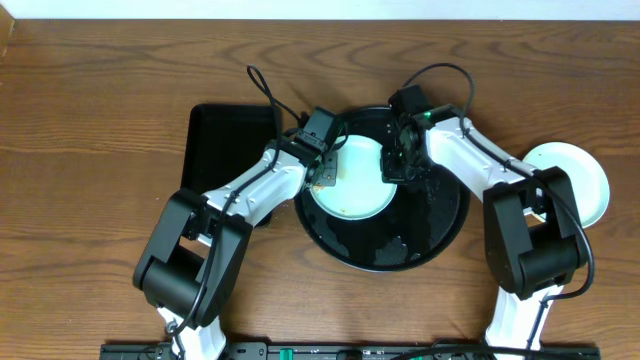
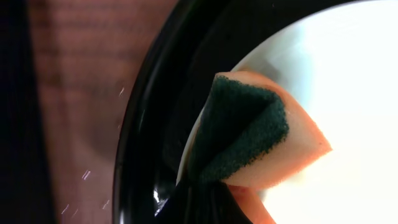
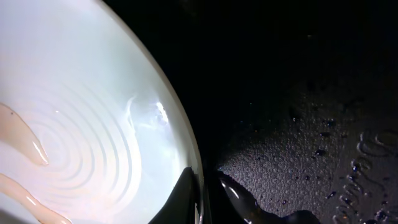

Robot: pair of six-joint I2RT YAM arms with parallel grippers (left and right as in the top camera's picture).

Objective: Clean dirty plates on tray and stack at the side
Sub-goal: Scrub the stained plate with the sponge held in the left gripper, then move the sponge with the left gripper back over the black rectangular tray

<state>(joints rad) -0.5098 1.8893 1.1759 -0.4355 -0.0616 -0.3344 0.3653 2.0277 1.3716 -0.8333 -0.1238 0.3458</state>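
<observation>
A pale mint-blue plate [image 1: 355,180] lies in the round black tray [image 1: 430,235], left of its middle. My left gripper [image 1: 322,172] is shut on an orange sponge with a green scouring face [image 2: 249,137], which is pressed on the plate's left rim [image 2: 348,74]. My right gripper [image 1: 395,165] is shut on the plate's right rim, one finger inside and one outside [image 3: 202,199]. The right wrist view shows pale brownish streaks [image 3: 18,140] on the plate [image 3: 81,93]. Another pale plate [image 1: 575,175] lies on the table at the right, partly hidden by my right arm.
A smaller rectangular black tray [image 1: 230,145] sits just left of the round tray, under my left arm. The round tray's floor is wet with droplets [image 3: 323,149]. The wooden table [image 1: 90,150] extends to both sides.
</observation>
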